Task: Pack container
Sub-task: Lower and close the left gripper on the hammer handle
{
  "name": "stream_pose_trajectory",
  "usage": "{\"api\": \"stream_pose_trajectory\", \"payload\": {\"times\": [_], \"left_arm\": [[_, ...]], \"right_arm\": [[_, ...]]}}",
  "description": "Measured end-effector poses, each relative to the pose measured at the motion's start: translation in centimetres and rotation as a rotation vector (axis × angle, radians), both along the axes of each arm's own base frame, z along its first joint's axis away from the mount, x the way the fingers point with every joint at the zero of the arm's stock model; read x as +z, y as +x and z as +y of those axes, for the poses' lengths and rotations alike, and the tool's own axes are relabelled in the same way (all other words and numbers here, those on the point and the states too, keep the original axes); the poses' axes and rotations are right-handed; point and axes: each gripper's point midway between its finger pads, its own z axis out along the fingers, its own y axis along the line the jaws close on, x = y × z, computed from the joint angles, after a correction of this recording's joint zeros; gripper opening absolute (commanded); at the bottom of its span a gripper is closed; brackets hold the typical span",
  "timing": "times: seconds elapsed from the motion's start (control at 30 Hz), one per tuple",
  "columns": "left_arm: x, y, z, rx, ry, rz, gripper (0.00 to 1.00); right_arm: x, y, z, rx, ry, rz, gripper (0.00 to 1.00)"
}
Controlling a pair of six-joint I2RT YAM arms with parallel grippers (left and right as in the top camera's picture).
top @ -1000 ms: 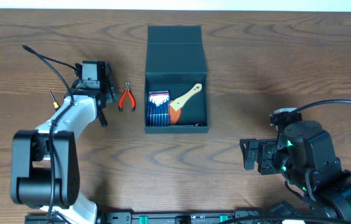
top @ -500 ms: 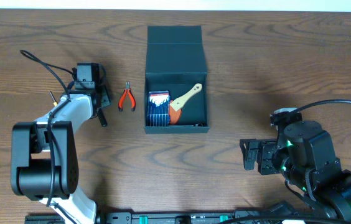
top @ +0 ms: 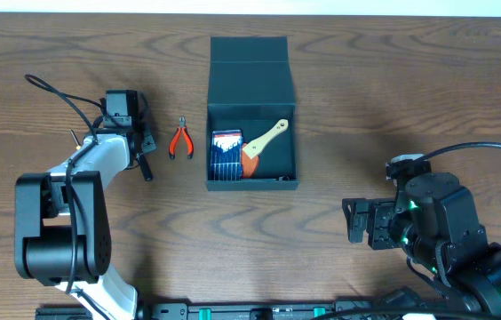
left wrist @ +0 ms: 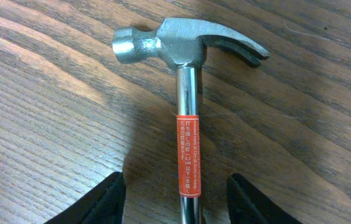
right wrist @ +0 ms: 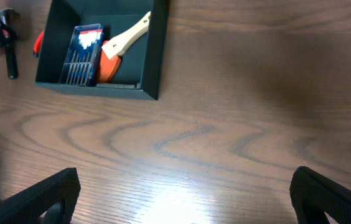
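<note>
The container (top: 252, 182) is a dark box with its flap lid (top: 249, 60) open at the back. It holds a blue screwdriver pack (top: 226, 153) and an orange spatula with a wooden handle (top: 266, 140). It also shows in the right wrist view (right wrist: 154, 56). A steel claw hammer (left wrist: 185, 56) lies on the table left of the box. My left gripper (left wrist: 175, 190) is open, with its fingers on either side of the hammer's shaft. In the overhead view it (top: 135, 138) covers the hammer head, and the black handle (top: 145, 165) sticks out. My right gripper (right wrist: 188, 202) is open and empty.
Red-handled pliers (top: 180, 140) lie between the hammer and the box. A small yellow-tipped tool (top: 75, 139) lies left of the left arm. The right arm (top: 437, 231) sits at the front right, well away from the box.
The left gripper has shifted slightly to the left over the hammer. The right arm and the box contents have not moved.
</note>
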Motion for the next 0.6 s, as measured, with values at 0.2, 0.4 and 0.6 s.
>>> {"api": "stream_pose_trajectory", "payload": {"times": [0.2, 0.4, 0.6], "left_arm": [[-0.01, -0.02, 0.0, -0.001, 0.0, 0.001, 0.36], [-0.04, -0.04, 0.0, 0.0, 0.0, 0.002, 0.22], [-0.11, -0.03, -0.08, -0.002, -0.005, 0.003, 0.09]], "right_arm": [[0.0, 0.0, 0.0, 0.0, 0.0, 0.0, 0.99], [0.01, 0.0, 0.0, 0.0, 0.0, 0.0, 0.99], [0.01, 0.0, 0.0, 0.0, 0.0, 0.0, 0.99]]}}
